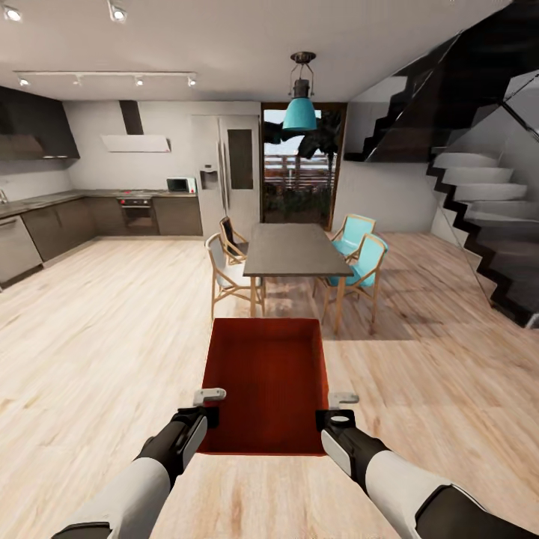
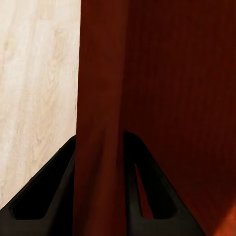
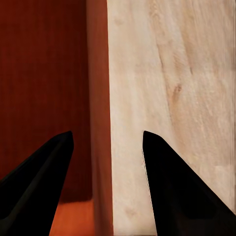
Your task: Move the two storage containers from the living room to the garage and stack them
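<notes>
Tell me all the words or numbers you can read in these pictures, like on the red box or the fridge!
None can be read.
The storage container held between the left gripper and the right gripper is plain ribbed orange-red, with no label.
The fridge, the microwave and the oven stand far off; any marks on them are too small to read.
</notes>
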{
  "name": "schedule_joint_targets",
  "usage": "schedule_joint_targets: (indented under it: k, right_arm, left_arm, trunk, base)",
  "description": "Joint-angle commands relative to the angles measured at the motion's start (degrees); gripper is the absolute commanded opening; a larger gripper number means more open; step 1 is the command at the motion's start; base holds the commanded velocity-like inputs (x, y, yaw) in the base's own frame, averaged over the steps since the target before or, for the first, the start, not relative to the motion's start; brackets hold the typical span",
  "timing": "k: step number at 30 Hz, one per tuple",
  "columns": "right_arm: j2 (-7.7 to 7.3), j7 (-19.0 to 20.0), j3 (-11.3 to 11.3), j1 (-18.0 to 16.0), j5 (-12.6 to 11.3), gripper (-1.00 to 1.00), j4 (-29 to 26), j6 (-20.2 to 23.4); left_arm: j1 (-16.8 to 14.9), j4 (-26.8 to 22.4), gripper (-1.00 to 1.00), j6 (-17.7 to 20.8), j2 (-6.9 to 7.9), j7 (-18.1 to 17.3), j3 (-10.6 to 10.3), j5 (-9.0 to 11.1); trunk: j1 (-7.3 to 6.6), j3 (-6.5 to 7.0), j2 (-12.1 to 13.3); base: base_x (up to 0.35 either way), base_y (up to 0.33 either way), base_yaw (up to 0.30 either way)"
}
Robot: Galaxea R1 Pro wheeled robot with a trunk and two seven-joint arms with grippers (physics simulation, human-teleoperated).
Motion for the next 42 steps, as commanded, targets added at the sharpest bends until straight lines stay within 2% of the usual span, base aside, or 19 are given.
schedule_joint_targets:
  k: [1,42]
  right_arm:
    - [-0.03,-0.05,-1.55,-0.11,0.87,-1.00,-1.84,0.27]
    - [-0.21,-0.05,-1.55,-0.11,0.87,-1.00,-1.84,0.27]
  left_arm:
    - [0.04,-0.05,-1.00,0.63,0.15,0.42,0.53,-1.80]
    - [0.04,-0.05,-1.00,0.63,0.15,0.42,0.53,-1.80]
  trunk:
    - [0.04,-0.13,-0.14]
    - [0.04,-0.13,-0.14]
  base:
    - [0.000,0.000,-0.288]
    - [0.000,0.000,-0.288]
